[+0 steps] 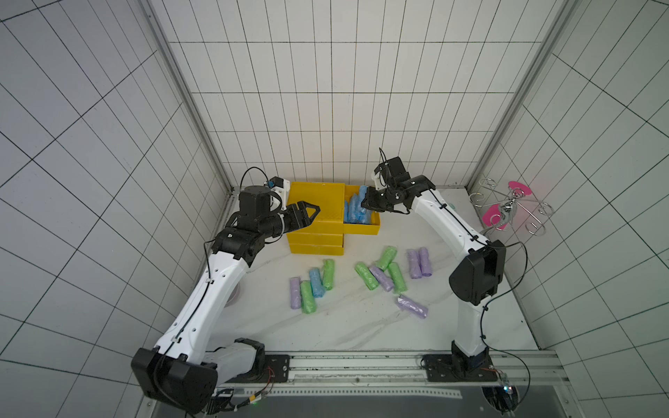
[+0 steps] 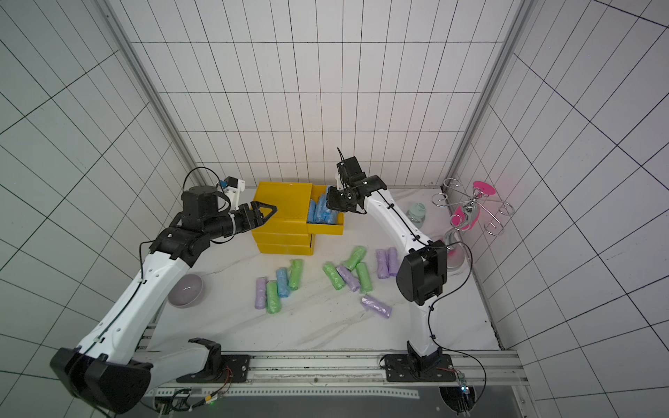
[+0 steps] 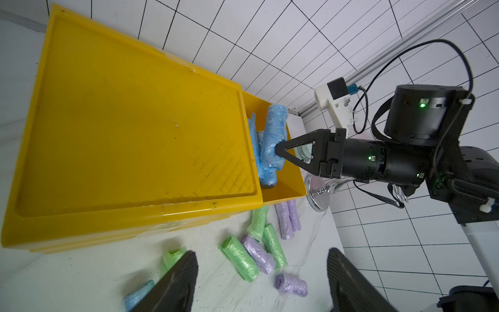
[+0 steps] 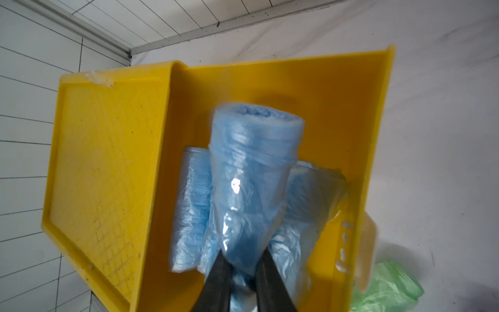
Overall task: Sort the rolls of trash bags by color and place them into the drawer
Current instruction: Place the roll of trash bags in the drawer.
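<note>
My right gripper (image 4: 243,259) is shut on one end of a light blue roll (image 4: 251,167), which it holds over the pulled-out top drawer (image 1: 362,229) of the yellow drawer unit (image 1: 315,202). Several more blue rolls (image 2: 320,213) lie in that drawer. My left gripper (image 3: 262,259) is open with nothing in it and hovers over the unit's left side (image 1: 314,211). Loose on the table lie green rolls (image 1: 366,275), purple rolls (image 1: 419,262) and one blue roll (image 1: 316,282), in two clusters. A single purple roll (image 1: 412,305) lies nearer the front.
A wire rack with pink parts (image 1: 510,210) stands at the right wall. In a top view a mint jar (image 2: 416,213) and a chrome stand base (image 2: 454,249) sit behind the right arm. A lavender bowl (image 2: 186,289) sits under the left arm.
</note>
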`<control>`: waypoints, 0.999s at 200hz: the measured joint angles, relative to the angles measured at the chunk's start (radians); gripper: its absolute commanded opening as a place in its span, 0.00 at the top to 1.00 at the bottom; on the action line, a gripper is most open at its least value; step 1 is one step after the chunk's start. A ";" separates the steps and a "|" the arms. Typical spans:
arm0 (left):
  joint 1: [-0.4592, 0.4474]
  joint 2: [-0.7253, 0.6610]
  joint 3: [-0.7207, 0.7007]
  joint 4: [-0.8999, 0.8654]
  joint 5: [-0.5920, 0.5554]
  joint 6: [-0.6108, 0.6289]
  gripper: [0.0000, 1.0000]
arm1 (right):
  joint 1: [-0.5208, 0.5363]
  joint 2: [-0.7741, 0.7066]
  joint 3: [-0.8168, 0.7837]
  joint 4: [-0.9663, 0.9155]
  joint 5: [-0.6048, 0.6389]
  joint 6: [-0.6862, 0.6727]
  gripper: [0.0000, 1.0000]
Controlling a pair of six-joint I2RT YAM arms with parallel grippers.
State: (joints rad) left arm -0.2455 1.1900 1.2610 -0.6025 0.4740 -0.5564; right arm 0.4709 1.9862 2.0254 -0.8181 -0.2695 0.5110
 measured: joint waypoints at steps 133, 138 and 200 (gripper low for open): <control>0.005 -0.094 -0.063 -0.031 -0.031 0.005 0.29 | 0.040 -0.105 0.088 -0.058 0.044 -0.051 0.55; 0.005 -0.106 -0.076 -0.032 -0.035 0.005 0.30 | 0.051 -0.121 0.085 -0.058 0.049 -0.058 0.56; -0.009 -0.209 -0.388 -0.043 -0.064 -0.057 0.38 | 0.294 -0.359 -0.215 -0.005 0.118 -0.111 0.60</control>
State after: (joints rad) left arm -0.2543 0.9806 0.8726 -0.6460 0.4095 -0.6136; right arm 0.7650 1.6268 1.8107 -0.8230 -0.1516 0.4000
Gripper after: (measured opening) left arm 0.628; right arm 0.401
